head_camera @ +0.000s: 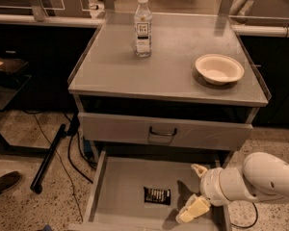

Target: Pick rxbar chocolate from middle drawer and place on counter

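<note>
Reaching in: the gripper hung open and empty at lower right inside the middle drawer, the rxbar chocolate flat on its floor, just left. Next, I'd say: shift left, straddle, close.

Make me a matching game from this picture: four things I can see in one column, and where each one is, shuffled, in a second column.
Things:
1. bottle
2. bowl
3. snack bar
4. tool

Places:
A. lying flat on the floor of the open drawer
B. standing upright near the back of the cabinet top
C. at the drawer's right side, to the right of the snack bar, fingers apart
D. sitting on the right part of the cabinet top

Pairs: 1-B, 2-D, 3-A, 4-C
</note>
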### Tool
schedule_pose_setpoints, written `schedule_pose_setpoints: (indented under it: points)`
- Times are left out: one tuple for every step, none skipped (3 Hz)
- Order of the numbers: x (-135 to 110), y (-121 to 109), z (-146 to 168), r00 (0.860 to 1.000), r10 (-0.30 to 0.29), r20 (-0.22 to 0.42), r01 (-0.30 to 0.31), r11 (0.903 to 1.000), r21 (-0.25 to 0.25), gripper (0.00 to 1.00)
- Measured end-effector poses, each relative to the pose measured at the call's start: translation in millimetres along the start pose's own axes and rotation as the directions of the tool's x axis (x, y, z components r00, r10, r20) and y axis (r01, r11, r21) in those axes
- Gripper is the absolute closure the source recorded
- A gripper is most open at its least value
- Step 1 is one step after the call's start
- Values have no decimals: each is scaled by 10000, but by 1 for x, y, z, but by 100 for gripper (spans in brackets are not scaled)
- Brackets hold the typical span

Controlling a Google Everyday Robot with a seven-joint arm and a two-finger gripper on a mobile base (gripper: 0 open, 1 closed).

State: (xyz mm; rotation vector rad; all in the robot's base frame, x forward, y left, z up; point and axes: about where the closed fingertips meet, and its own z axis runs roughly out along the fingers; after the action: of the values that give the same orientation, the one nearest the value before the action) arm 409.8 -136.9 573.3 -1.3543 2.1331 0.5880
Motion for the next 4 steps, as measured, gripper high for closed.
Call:
schedule_pose_setpoints:
  points:
    - [4,5,18,10000,16,30,-15,9999,-136,0]
    - [34,-18,98,9989,462,-16,-463,9987,-233,0]
    - [35,-19,98,9989,467,-45,-468,9988,-158,0]
    - [47,-41,104,9976,539,-426,-504,9956,794,0]
